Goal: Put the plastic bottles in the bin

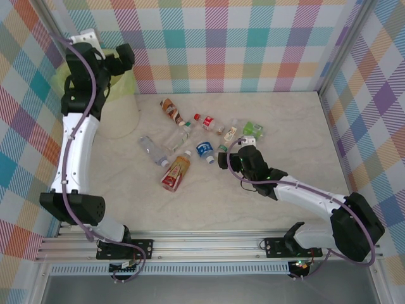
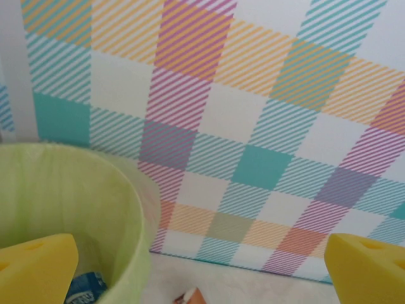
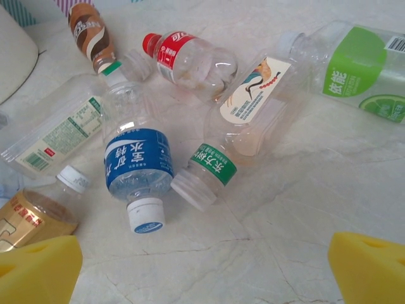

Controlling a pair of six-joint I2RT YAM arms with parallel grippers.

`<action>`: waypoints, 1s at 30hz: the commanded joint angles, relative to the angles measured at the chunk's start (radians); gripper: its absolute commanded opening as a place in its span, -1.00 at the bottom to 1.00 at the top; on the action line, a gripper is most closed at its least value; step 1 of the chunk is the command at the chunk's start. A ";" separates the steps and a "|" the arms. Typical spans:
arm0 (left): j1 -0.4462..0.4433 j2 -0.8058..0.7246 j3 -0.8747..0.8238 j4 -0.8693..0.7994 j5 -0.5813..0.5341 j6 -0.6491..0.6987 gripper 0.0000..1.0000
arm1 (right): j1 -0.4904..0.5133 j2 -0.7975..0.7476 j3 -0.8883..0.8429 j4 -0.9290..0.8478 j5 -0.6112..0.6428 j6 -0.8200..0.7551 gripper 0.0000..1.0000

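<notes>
The left arm hides much of the bin point(image 1: 120, 117) at the far-left corner of the worktop point(image 3: 304, 209), with the left gripper point(image 2: 202, 269) wide open and empty above its rim and the right gripper point(image 3: 202, 266) likewise spread, empty, over the plastic bottles point(image 3: 138, 166) lying clustered mid-table.

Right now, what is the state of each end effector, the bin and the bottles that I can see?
Bin: upright, bag-lined, a blue-labelled item inside.
Left end effector: open, empty, beside the bin.
Right end effector: open, empty.
Blue-label bottle: lying down, cap on.
Red-label bottle: lying down, cap on.
Lime-label bottle: lying down.
Orange-label bottle: lying down.
</notes>
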State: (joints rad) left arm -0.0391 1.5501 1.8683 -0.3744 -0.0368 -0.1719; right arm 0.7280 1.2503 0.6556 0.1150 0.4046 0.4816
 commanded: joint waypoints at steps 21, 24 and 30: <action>-0.116 -0.481 -0.839 0.006 0.363 -0.485 1.00 | 0.004 0.006 -0.013 0.052 0.068 0.068 0.99; -0.132 -0.498 -0.944 0.015 0.406 -0.528 1.00 | 0.004 0.005 -0.011 0.050 0.069 0.057 0.99; -0.185 -0.564 -1.139 0.040 0.329 -0.528 1.00 | 0.004 0.010 -0.009 0.052 0.068 0.048 1.00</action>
State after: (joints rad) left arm -0.2043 1.0367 0.7822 -0.3374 0.3130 -0.6884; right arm 0.7280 1.2671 0.6487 0.1417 0.4568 0.5354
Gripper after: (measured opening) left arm 0.999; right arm 0.996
